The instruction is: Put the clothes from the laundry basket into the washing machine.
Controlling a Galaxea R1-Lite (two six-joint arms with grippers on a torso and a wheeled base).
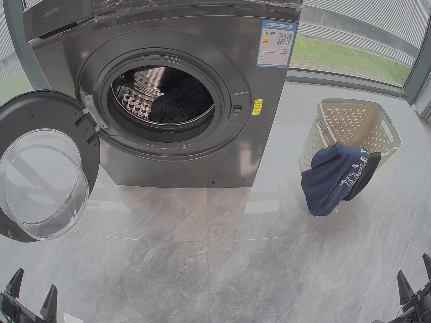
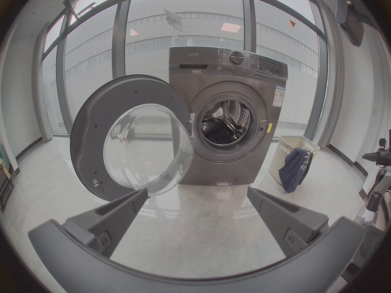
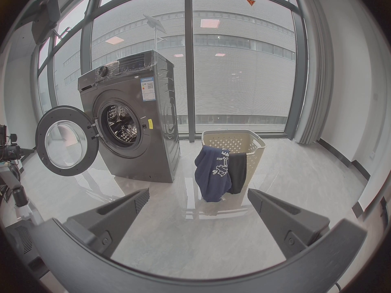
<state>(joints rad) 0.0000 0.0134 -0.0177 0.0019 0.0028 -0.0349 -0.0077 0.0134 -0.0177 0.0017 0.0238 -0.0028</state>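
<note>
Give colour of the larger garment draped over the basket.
Navy blue garment with white print; best in right wrist view.

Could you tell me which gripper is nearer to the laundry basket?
Right. The right gripper is in front of the laundry basket, apart from it; the left gripper is across the floor, before the open washer door.

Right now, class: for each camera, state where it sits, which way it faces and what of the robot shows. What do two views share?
Head: on the head, looking forward and down at the washer, door and basket; left gripper and right gripper at the lower corners.
Left wrist: behind the open left gripper, facing the door and drum.
Right wrist: behind the open right gripper, facing the basket.
Shared: all show the blue garment on the basket's rim.
</note>
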